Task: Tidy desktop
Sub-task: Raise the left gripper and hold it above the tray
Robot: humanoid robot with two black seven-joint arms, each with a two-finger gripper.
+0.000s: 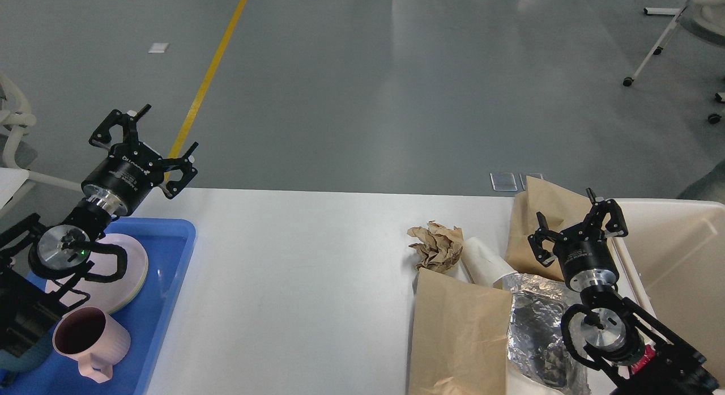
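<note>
Both jaws are spread and empty: left gripper [152,139] above the bench's [294,281] left edge, right gripper [578,219] over brown paper [538,225] near its right edge.

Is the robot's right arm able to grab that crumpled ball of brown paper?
Probably yes. The right tool is open and holds nothing, and the paper ball lies uncovered on the desktop, off to its left. The white cup and some brown paper lie between them, low on the table, so the arm could likely pass above it.

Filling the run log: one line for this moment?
left pincer open, empty | right pincer open, empty | crumpled paper, bags, foil on desktop
</note>
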